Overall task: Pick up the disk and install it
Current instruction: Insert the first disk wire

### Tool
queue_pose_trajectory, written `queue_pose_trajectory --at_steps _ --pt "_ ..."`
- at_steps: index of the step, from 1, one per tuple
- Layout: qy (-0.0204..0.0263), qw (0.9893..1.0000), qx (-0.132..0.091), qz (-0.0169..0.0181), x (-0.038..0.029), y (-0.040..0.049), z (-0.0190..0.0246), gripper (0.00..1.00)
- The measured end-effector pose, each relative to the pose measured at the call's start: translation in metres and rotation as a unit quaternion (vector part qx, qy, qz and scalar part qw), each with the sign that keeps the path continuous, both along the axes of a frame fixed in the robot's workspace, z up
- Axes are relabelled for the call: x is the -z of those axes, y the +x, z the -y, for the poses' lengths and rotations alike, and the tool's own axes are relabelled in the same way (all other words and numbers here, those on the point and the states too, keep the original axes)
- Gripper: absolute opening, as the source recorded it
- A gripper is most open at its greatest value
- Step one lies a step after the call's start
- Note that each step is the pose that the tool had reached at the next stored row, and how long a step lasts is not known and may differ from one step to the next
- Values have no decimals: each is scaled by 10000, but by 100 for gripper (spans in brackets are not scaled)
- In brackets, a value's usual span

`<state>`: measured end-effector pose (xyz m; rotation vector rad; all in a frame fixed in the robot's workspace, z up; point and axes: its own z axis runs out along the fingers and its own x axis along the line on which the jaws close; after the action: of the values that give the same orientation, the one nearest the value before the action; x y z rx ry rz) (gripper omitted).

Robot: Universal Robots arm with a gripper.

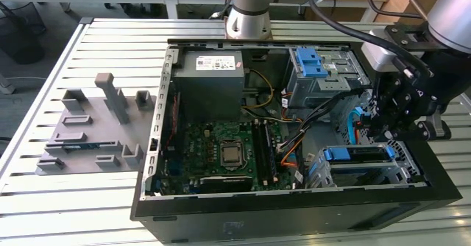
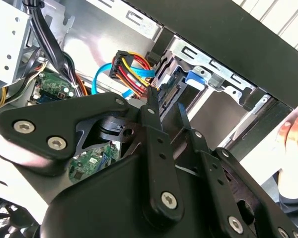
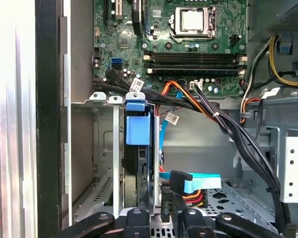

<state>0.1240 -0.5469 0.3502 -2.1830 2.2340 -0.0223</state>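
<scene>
An open black sheet-metal computer case (image 1: 294,207) lies on a ribbed aluminium slatted table (image 1: 110,42). Inside the case, at the corner nearest the exterior view's right, stands a perforated bare-steel drive cage (image 1: 408,166). The disk (image 1: 358,154), a flat rectangular drive in a glossy blue plastic carrier frame, sits in that cage. In the first wrist view the disk (image 3: 138,130) appears edge-on, upright between the cage's (image 3: 102,148) folded steel walls, with its smooth blue front tab uppermost.

The black, matt, bolted-link gripper (image 1: 389,129) hangs inside the case, just above the cage. In both wrist views its two slim fingers (image 2: 151,116) stand a narrow gap apart with nothing clamped between them, and the gripper (image 3: 161,217) points at the disk's end.

The exterior view shows the wider case: a green printed motherboard (image 1: 220,146) with a square silver socket, a grey boxy power supply (image 1: 209,72), a blue plastic latch (image 1: 312,64) on a second steel cage, and a grey moulded fixture (image 1: 96,130) on the table beside the case. The second wrist view adds a red, yellow and orange wire bundle (image 2: 131,62) with a black plug near the cage, and a person's hand (image 2: 293,144) outside the case wall. The first wrist view shows a flat light-blue ribbon cable (image 3: 201,182) beside the disk.
</scene>
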Motion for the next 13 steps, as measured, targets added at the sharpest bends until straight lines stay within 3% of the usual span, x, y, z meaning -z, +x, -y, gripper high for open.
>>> queue_pose_trajectory --at_steps 2,3,5,6,13 --pt "-4 10000 0 0 3 0 0 30" --pt "-3 10000 0 0 4 0 0 24" --pt "-2 10000 0 0 7 0 0 24" --pt "-2 10000 0 0 7 0 0 17" --pt "-2 10000 2 0 25 0 21 17"
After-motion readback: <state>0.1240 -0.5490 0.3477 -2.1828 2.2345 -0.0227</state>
